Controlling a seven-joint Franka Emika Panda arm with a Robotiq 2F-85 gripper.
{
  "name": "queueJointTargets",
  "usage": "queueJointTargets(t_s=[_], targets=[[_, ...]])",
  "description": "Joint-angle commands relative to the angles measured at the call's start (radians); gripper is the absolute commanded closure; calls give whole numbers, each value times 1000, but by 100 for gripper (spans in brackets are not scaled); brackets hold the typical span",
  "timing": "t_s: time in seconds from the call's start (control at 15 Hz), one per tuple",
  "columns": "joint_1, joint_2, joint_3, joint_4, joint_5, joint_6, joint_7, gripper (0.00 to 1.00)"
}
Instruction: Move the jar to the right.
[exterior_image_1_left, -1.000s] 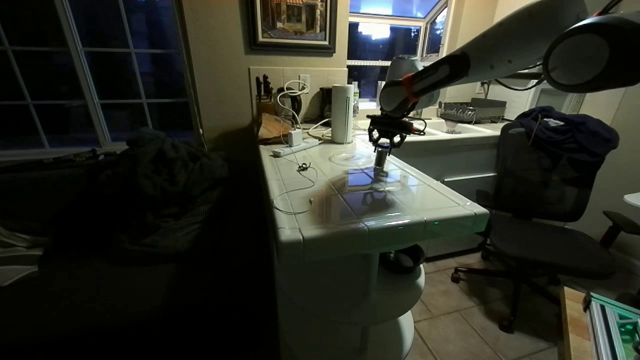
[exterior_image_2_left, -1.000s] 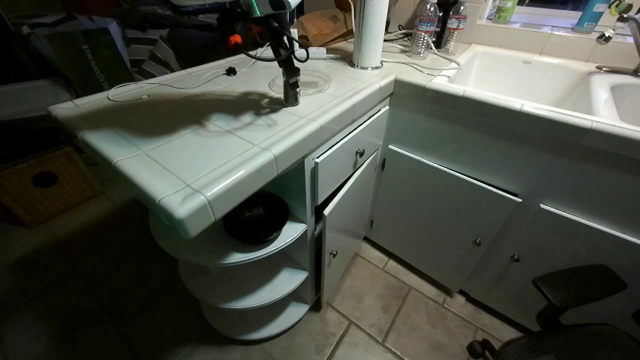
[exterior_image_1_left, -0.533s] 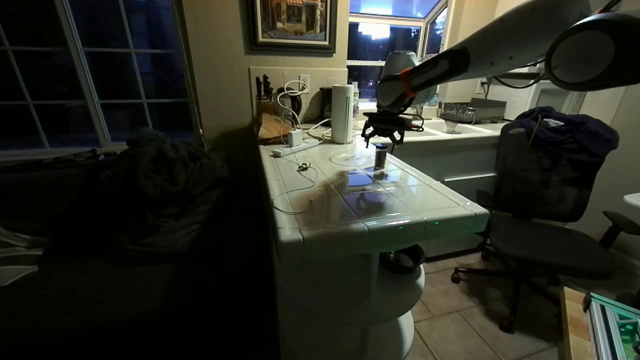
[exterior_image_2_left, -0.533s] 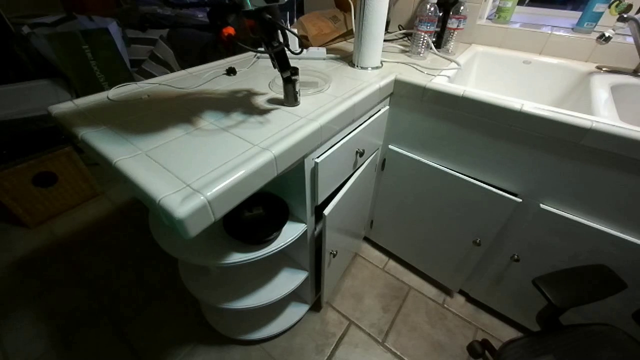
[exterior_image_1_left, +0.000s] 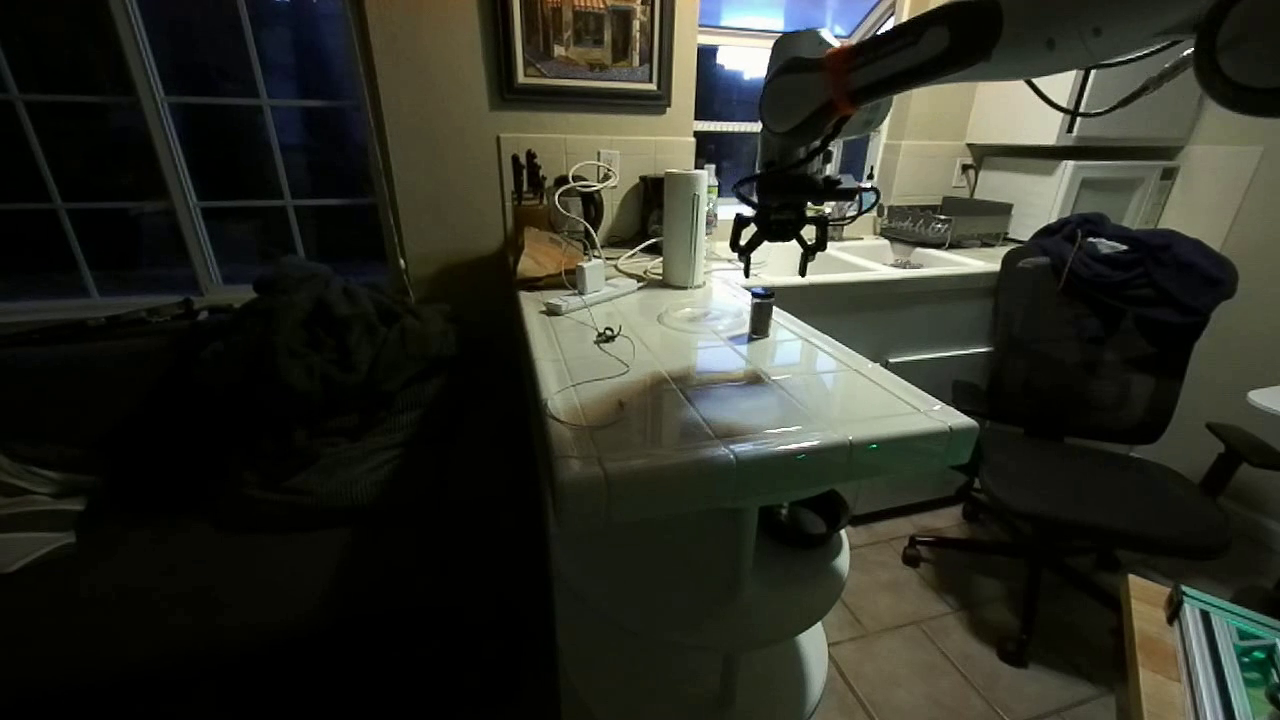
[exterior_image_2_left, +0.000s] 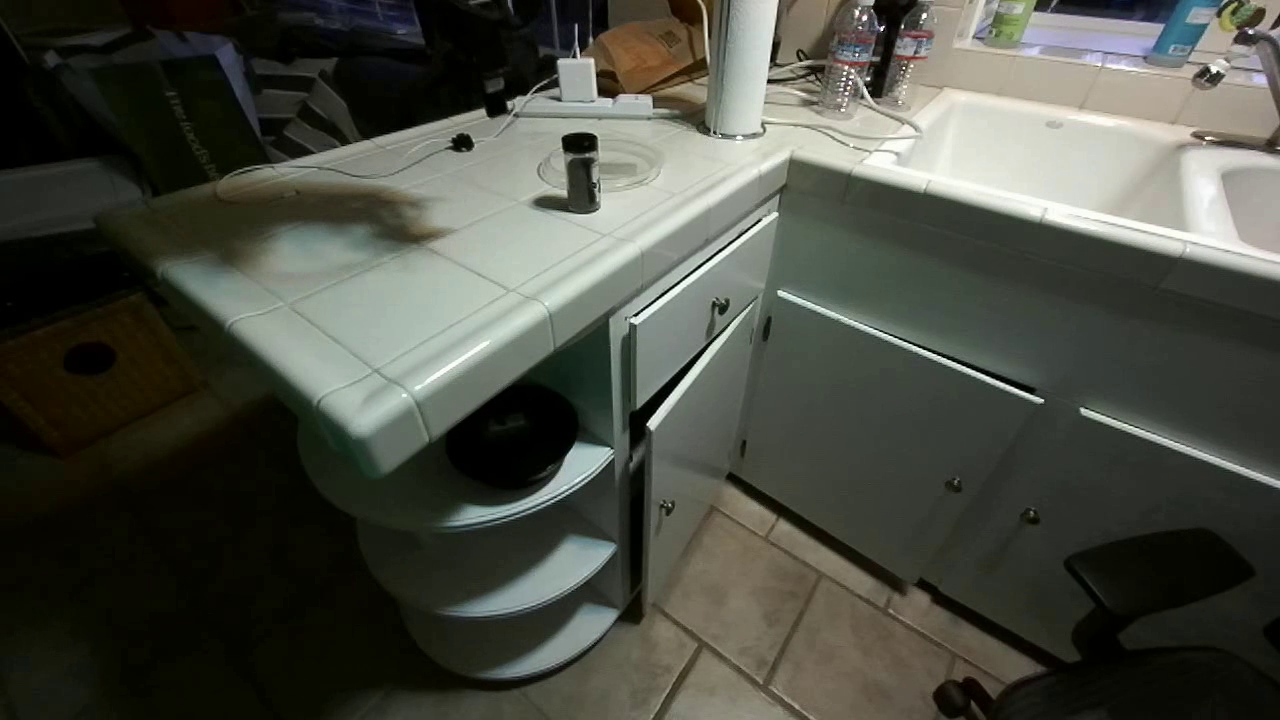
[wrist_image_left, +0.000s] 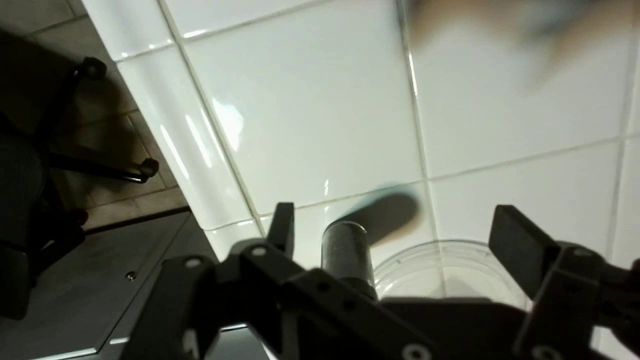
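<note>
Jar (exterior_image_1_left: 761, 315) upright, centre-right in an exterior view; end effector (exterior_image_1_left: 775, 268) just lifted clear, wide, empty; move likely done.

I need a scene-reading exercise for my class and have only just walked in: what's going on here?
A grey-white robot arm is working at a white tiled counter. Its black two-fingered gripper is open and holds nothing, raised higher than the small dark cylindrical jar that it is meant to move to the right. The jar stands upright on the counter beside a clear round dish. That move looks done.
</note>
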Motion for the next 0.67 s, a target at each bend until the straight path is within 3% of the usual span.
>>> queueJointTargets(t_s=[0.0,0.33,0.6], targets=[[47,-152,9,-138,-53,-34,-18,0],[78,-321,40,-259,-111,-94,-19,0],[64,-449,72,-380,-100,-26,-150,0]])
